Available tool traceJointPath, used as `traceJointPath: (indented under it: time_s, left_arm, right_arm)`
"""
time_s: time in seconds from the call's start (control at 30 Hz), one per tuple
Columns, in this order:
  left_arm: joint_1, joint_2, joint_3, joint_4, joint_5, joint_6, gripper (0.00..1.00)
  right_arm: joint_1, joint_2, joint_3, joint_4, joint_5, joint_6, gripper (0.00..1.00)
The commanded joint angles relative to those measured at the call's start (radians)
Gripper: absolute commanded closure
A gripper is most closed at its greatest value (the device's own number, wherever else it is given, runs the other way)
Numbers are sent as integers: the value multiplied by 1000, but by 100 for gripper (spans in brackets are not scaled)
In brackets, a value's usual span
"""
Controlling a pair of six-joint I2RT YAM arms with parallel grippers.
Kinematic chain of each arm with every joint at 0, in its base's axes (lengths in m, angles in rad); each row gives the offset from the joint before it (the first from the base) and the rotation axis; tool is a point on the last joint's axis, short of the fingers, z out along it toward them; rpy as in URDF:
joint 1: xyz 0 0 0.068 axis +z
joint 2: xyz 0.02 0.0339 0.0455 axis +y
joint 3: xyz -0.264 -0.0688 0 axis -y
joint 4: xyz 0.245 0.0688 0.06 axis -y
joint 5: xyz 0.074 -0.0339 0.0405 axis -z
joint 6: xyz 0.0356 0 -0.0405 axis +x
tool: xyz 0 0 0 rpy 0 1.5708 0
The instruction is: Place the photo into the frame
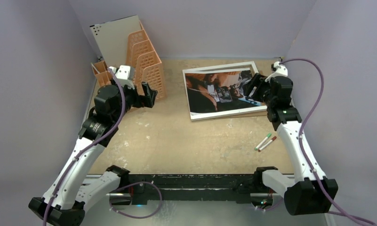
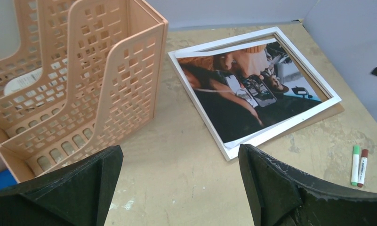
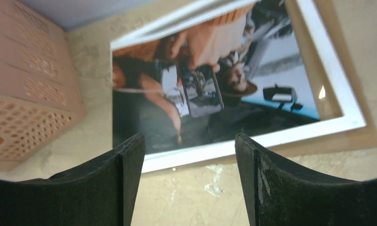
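Observation:
The white frame [image 1: 222, 67] lies flat at the back right of the table. The photo [image 1: 214, 92], picture side up, lies on it askew, its near left corner over the frame's rim. Both show in the left wrist view, frame [image 2: 224, 44] and photo [image 2: 238, 94], and in the right wrist view, frame [image 3: 327, 70] and photo [image 3: 196, 89]. My right gripper [image 1: 252, 87] is open and empty above the frame's right part; its wrist view [image 3: 188, 146] has the fingertips over the near rim. My left gripper [image 1: 148, 94] is open and empty beside the organizer, seen over bare table in its own view [image 2: 179, 160].
A brown hardboard sheet [image 1: 257, 112] sticks out from under the frame's near right edge. An orange perforated file organizer [image 1: 146, 61] stands at the back left with a white perforated board [image 1: 113, 37] behind it. A green and a red marker [image 1: 265, 141] lie at the front right.

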State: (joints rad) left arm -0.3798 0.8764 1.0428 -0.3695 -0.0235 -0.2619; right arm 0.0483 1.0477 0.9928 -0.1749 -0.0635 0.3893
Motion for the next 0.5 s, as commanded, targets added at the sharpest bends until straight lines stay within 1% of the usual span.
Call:
traceJointPath:
  time_s: [0.0,0.1,0.13,0.23,0.33,0.47]
  left_arm:
    - [5,-1,-51,88,80,-47,1]
    - [5,40,-75,110,180,-74,5]
    - [5,58,-82,116,209,-91,7]
    - [5,109,-119,151,267,-139,14]
    - [5,129,-149,165,270,-160,17]
    - [5,112,-161,149,217,-152,17]
  right_arm:
    - [101,80,-59,74,33,5,30]
    - [213,211,-41,67,62,18,32]
    - [230,248,-39,71,62,31,33]
    - [248,335,-37,73,125,90,32]
    - [248,377,-33,18,297,202,29]
    - [248,389,-50,-56,440,372,25]
